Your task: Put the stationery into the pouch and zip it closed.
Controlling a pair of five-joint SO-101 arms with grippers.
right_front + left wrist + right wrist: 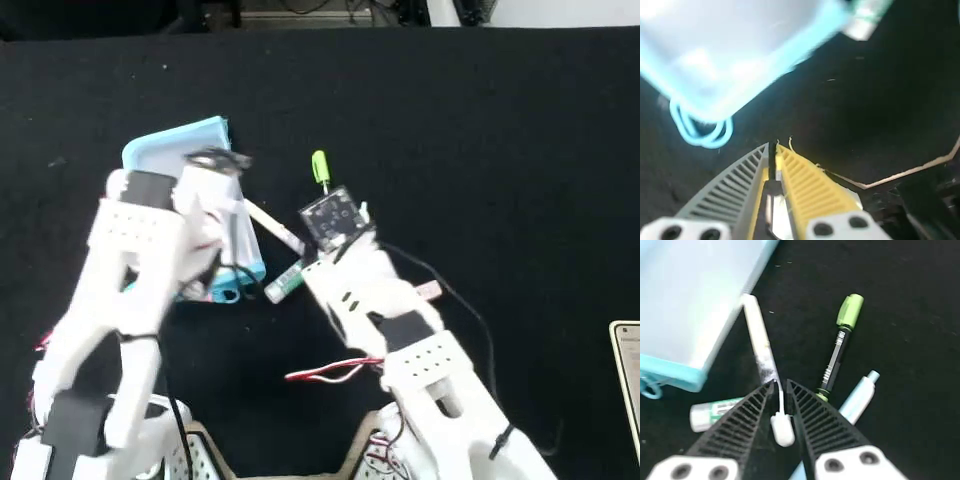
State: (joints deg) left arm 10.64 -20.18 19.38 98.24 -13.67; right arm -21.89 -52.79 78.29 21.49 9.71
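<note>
The light blue pouch (178,143) lies flat at the left, with a ring pull (701,133) at one corner. My left gripper (773,146) hovers just off that corner, shut with nothing in it. A white pen (756,335) runs from the pouch's edge (695,305) in between the jaws of my right gripper (781,383), which is shut on it. Beside it lie a black marker with a green cap (836,353), a pale blue pen (859,396) and a green-and-white tube (715,413). The marker's cap (320,167) pokes out beyond the right arm.
Black cloth (480,130) covers the table, with open room to the right and far side. A flat pale object (628,365) sits at the right edge. Red and white wires (325,373) hang from the right arm.
</note>
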